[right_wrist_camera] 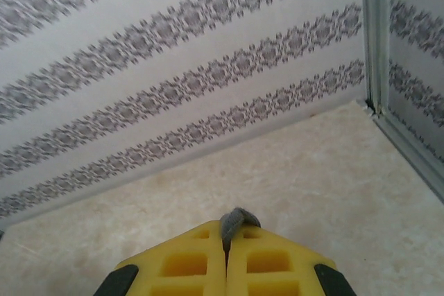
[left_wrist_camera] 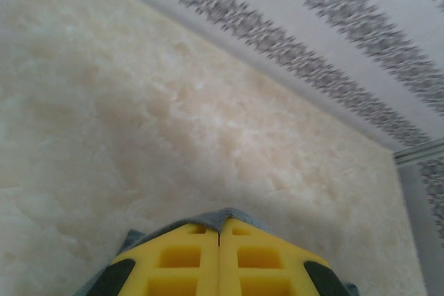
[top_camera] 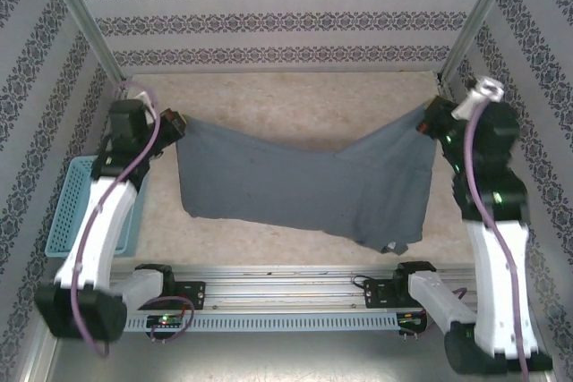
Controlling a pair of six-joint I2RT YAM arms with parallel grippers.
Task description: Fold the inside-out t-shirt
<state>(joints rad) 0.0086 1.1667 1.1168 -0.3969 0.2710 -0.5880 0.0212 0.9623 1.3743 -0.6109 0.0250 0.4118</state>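
Top view: the dark grey t-shirt [top_camera: 304,185] sags between the left gripper [top_camera: 173,124] and right gripper [top_camera: 430,123]. The light-blue basket [top_camera: 64,212] is half hidden behind the left arm [top_camera: 103,221], its contents unclear.
Left wrist: jaws pinch the t-shirt's edge [left_wrist_camera: 229,213].
Right wrist: jaws pinch a grey fold [right_wrist_camera: 237,218].

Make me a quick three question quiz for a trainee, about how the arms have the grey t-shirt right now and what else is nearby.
1. True or false: the left gripper and the right gripper are both shut on the t-shirt.
2. Where does the light-blue basket stand? A) beside the left arm; B) beside the right arm; C) under the cloth.
3. Fill in: between the two grips, the t-shirt's top edge ____ in the middle.
Key: 1 true; 2 A; 3 sags.
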